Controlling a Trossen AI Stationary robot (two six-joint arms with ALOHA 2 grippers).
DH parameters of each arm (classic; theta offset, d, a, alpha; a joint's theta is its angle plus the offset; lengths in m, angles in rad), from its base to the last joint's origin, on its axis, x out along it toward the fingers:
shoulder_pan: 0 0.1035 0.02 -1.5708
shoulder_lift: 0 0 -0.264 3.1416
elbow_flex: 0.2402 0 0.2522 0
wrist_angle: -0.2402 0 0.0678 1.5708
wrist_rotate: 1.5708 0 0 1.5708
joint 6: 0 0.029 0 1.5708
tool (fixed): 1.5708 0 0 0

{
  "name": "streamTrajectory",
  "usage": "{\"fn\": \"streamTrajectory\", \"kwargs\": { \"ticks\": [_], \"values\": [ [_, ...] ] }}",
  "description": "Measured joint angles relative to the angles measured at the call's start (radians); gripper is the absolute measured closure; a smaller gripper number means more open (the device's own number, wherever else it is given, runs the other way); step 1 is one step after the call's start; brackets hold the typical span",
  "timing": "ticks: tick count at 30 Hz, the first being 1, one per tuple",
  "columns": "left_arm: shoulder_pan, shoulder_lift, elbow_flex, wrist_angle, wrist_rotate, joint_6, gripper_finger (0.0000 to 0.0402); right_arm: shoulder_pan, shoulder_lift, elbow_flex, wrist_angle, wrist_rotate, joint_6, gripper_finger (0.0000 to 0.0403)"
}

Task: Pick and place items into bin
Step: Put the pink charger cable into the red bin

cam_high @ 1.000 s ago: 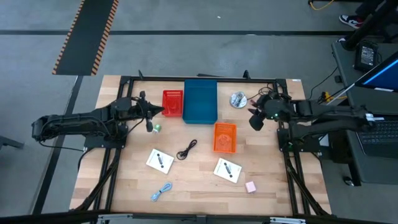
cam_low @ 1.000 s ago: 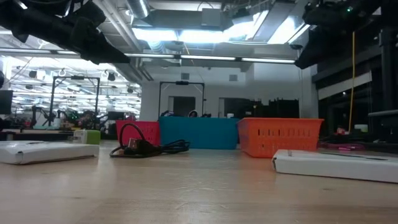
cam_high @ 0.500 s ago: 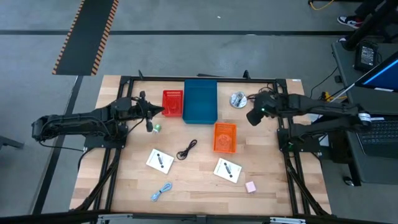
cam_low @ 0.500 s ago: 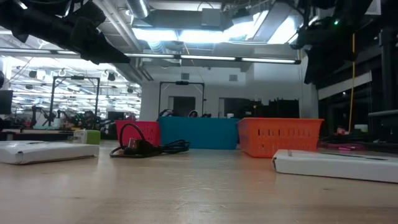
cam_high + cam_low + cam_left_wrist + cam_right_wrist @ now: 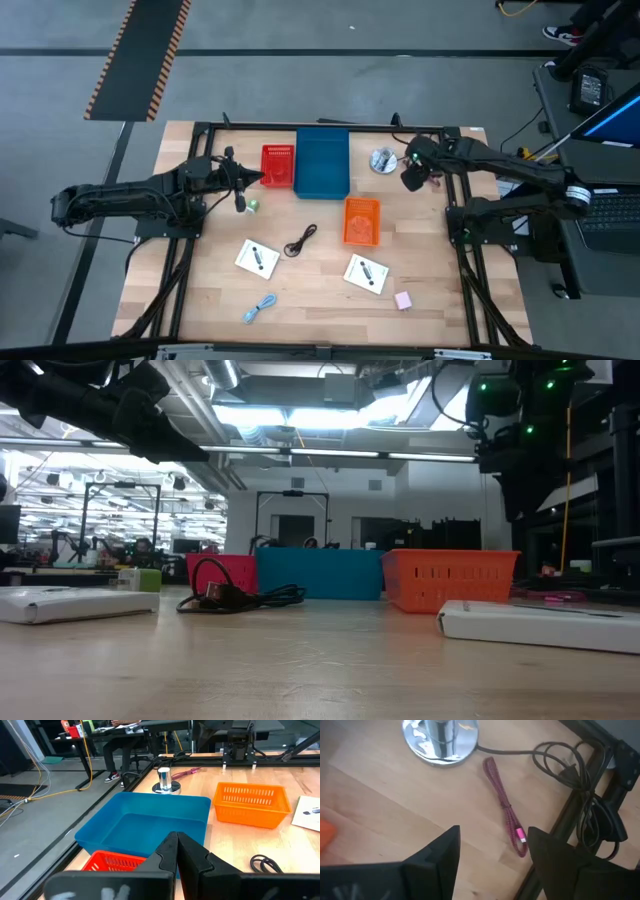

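Right gripper [image 5: 492, 857], jaws spread and empty, hangs above pink cable [image 5: 505, 812] near the desk's far right corner, apparently lining up a pick; left gripper [image 5: 176, 851] clenched, empty, parked beside red basket [image 5: 278, 166].

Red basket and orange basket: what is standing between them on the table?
The blue bin stands between the red basket and the orange basket, touching the red one; the high view shows it.

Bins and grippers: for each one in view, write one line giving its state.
Blue bin: empty.
Orange basket: empty.
Red basket: empty.
Left gripper: shut, holding nothing.
Right gripper: open, above pink cable.
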Motion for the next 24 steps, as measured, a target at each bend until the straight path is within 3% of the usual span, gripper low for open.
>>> {"fn": "streamTrajectory", "kwargs": {
  "ticks": [13, 24],
  "values": [
    [0.0, 0.0, 0.0, 0.0, 0.0, 0.0, 0.0398, -0.218, 0.144, 0.0, 0.064, -0.133, -0.23, 0.0192],
    [0.0, 0.0, 0.0, 0.0, 0.0, 0.0, 0.0398, -0.319, 0.281, 0.0, 0.125, -0.154, -0.388, 0.0192]
  ]
}}
